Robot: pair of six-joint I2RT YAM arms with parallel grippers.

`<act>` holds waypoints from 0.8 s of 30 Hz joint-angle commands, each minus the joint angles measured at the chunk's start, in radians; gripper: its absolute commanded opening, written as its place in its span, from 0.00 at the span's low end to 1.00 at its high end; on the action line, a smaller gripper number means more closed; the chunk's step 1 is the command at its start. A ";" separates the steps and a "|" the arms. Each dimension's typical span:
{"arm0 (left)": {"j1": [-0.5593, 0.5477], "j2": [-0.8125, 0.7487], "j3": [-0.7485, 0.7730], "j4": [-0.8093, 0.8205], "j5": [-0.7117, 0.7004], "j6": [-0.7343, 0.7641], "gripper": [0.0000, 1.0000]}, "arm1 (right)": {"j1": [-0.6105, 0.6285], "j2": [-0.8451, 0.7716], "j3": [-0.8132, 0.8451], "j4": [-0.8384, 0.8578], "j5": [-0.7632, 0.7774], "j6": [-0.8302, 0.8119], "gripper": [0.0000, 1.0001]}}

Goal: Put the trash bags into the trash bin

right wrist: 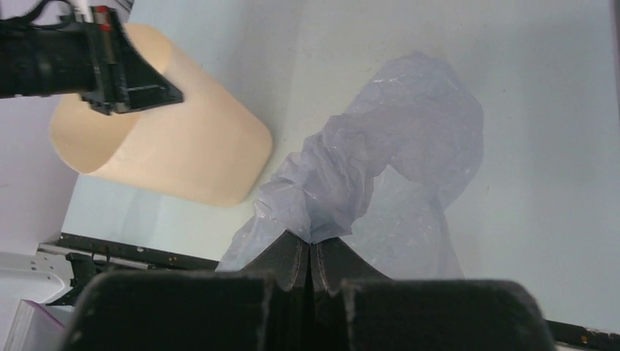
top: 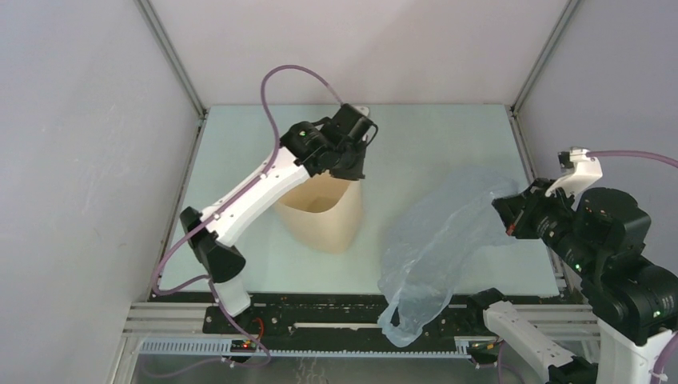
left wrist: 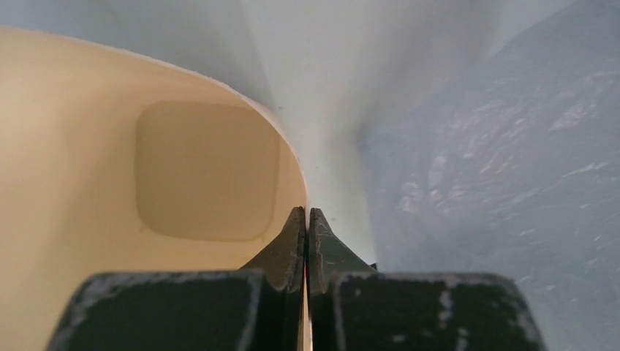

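Left hand (left wrist: pixel 307 213) is clenched on the far rim of the trash bin (top: pixel 324 220). Its two fingertips are pressed together over the thin beige wall, with a sliver of that wall showing between them in the left wrist view. The bin stands on the table (top: pixel 448 136), left of centre. Its rounded-square mouth faces upward and its body narrows toward the base. Its long axis runs from mouth to base, and the wrist camera looks straight down it to the flat inner bottom. Whether the bin sits quite level or leans a little, I cannot tell.

The right hand (right wrist: pixel 311 248) is shut on a bunched fold of the trash bag (top: pixel 436 240), and the film gathers into a twisted neck right at its fingertips. From that pinch near the right side of the table the pale, wrinkly bag stretches diagonally toward the near left. It widens as it goes, and its lower end spills over the table's near edge onto the black rail (top: pixel 320 308). The bag lies to the right of the bin, apart from it and entirely outside it.
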 commanded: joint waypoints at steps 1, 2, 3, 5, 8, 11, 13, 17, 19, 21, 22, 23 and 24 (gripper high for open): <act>-0.021 0.050 0.091 0.085 0.144 -0.101 0.01 | -0.005 -0.023 0.041 -0.003 0.018 0.025 0.00; -0.023 0.056 0.086 0.106 0.172 -0.113 0.03 | -0.004 -0.024 0.044 -0.006 0.023 0.025 0.00; -0.026 0.059 0.086 0.114 0.178 -0.119 0.07 | -0.005 -0.024 0.049 -0.012 0.026 0.025 0.00; -0.028 0.056 0.092 0.121 0.180 -0.116 0.26 | -0.005 -0.022 0.057 -0.021 0.028 0.029 0.00; -0.027 0.031 0.127 0.128 0.217 -0.092 0.54 | -0.004 -0.030 0.050 -0.026 0.028 0.035 0.00; -0.024 -0.012 0.176 0.129 0.242 -0.070 0.69 | -0.004 -0.028 0.049 -0.028 0.024 0.033 0.00; -0.020 -0.046 0.208 0.128 0.257 -0.056 0.76 | -0.005 -0.021 0.055 -0.030 0.019 0.030 0.00; -0.015 -0.144 0.200 0.131 0.244 -0.044 0.86 | -0.004 -0.015 0.063 -0.033 0.014 0.035 0.00; -0.015 -0.216 0.155 0.145 0.247 -0.053 0.87 | -0.005 -0.011 0.063 -0.043 0.028 0.052 0.00; -0.016 -0.284 0.078 0.190 0.282 -0.087 0.88 | -0.004 -0.003 0.065 -0.050 0.039 0.081 0.00; -0.020 -0.316 0.026 0.220 0.307 -0.109 0.89 | -0.004 -0.003 0.060 -0.051 0.038 0.092 0.00; -0.029 -0.350 -0.028 0.256 0.324 -0.134 0.90 | -0.004 -0.003 0.056 -0.048 0.037 0.104 0.00; -0.048 -0.378 -0.079 0.287 0.327 -0.157 0.90 | -0.004 -0.002 0.050 -0.044 0.034 0.115 0.00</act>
